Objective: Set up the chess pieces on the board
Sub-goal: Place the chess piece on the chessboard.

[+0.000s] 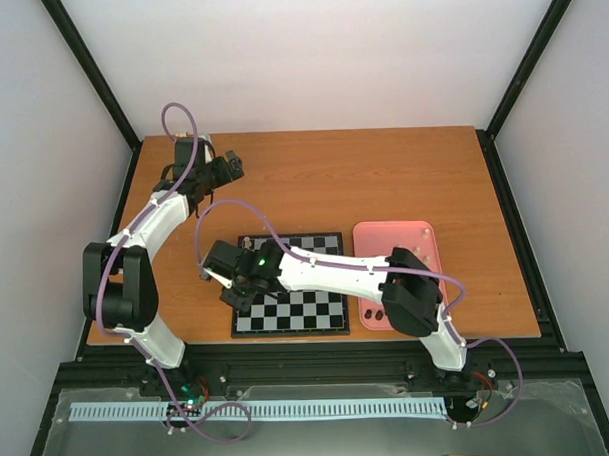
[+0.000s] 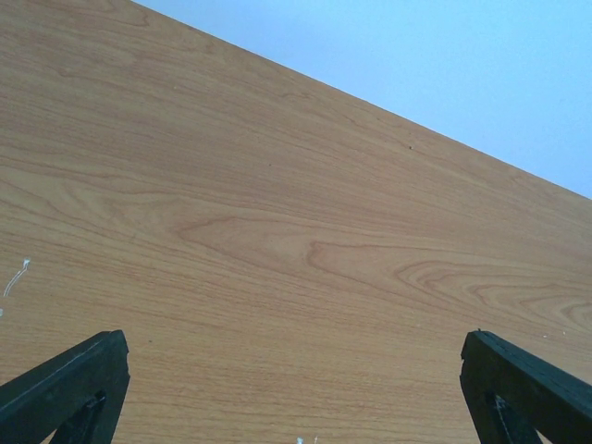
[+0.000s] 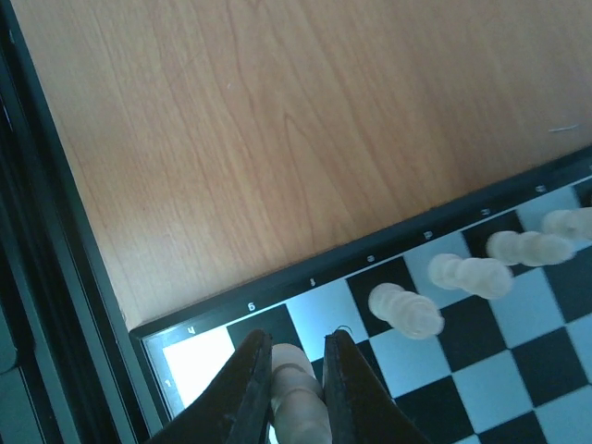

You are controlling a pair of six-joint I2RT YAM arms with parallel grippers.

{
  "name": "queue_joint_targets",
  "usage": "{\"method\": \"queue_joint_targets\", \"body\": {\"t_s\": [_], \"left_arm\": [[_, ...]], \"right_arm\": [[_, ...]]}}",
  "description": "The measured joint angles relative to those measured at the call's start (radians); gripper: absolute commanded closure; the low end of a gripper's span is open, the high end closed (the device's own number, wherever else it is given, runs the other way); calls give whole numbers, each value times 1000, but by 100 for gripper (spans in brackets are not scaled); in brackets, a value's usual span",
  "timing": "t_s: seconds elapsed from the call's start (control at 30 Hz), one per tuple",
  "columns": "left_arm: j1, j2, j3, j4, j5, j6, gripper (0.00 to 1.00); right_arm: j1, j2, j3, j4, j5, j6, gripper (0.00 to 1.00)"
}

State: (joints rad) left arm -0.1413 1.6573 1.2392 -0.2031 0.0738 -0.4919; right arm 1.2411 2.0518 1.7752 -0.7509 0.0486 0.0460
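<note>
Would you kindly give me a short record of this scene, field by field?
right gripper: shut on a cream piece, near a corner of the board
left gripper: open, over bare table, far left
cream row: four pieces in view along the board's edge squares
tray: pink, right of the board

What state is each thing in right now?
Left gripper: open, empty.
Right gripper: shut on a piece.
Held piece: upright, at the board corner.
Other pieces: four, standing along the edge row.
Board: flat, visible squares mostly bare.
Tray: flat, beside the board.
</note>
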Motion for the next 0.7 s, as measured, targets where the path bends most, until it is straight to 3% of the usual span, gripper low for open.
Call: {"method": "queue_joint_targets", "body": {"t_s": [0.7], "left_arm": [[0, -2, 0, 0, -3, 0, 0]], "right_arm": [[13, 135, 87, -100, -42, -50, 85]]}}
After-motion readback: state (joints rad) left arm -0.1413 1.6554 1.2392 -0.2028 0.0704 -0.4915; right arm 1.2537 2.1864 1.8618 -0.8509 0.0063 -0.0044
